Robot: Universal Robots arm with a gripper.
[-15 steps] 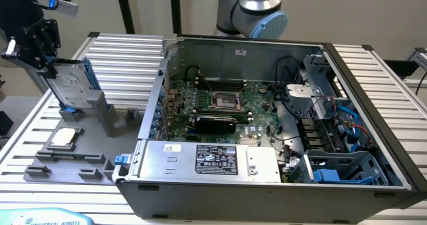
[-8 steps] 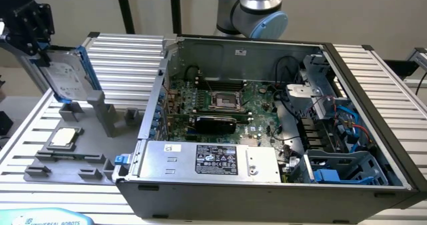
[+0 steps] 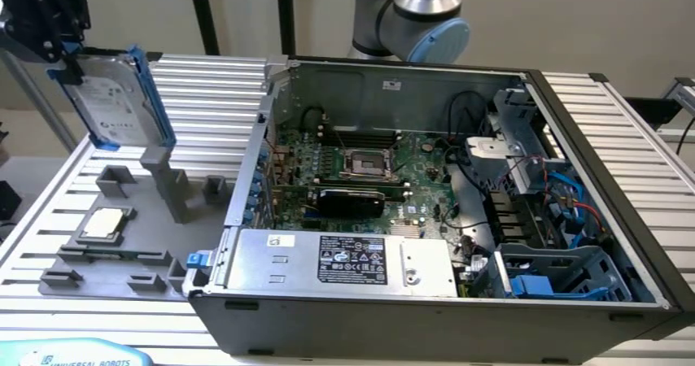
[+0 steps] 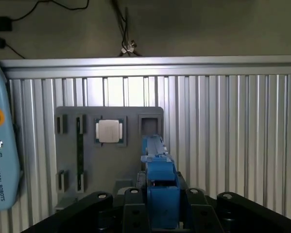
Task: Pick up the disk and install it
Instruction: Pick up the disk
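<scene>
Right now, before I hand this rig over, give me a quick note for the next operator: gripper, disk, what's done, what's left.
Gripper: shut on the disk, clamping its blue frame.
Disk: held on edge in the air over the grey holder tray, at the exterior view's left, outside the open computer case.
Done: the pick-up; the disk appears lifted clear of the tray.
Left: installing it in the case, not yet done.

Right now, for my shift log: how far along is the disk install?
Done: the disk is up off the grey tray. In hand: the gripper holds it in the air by its blue frame. Left: it is not yet in the open computer case.
</scene>
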